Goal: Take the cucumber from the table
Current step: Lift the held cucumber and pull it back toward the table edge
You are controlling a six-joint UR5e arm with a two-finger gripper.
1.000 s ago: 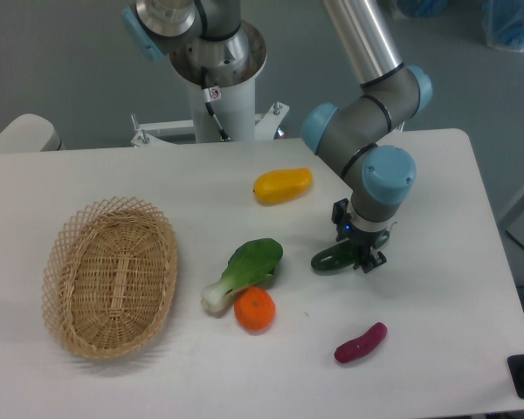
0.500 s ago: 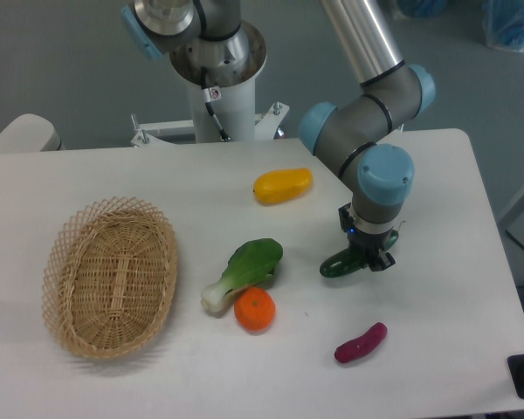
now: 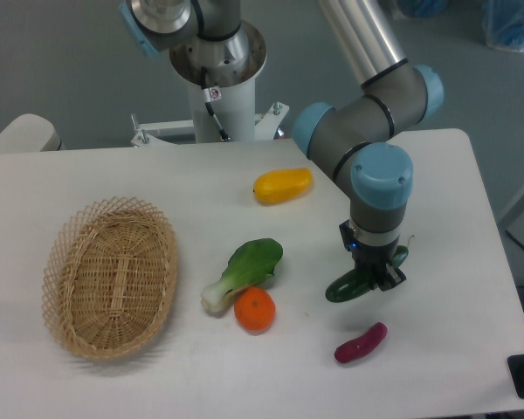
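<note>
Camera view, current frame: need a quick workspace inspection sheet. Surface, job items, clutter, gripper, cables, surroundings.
Surface: white table, rounded corners, no spills seen.
Job's things: cucumber, dark green, in the gripper, tilted with its left end lower; it is clear of the table.
Clutter: wicker basket at left with nothing in it; bok choy touching the orange; yellow vegetable toward the back; purple vegetable in front of the gripper, apart from it.
Gripper: gripper pointing down, shut on the cucumber's right part.
Cables: a thin cable on the robot's white pedestal.
Surroundings: grey floor behind; blue items at the top right, unclear.
</note>
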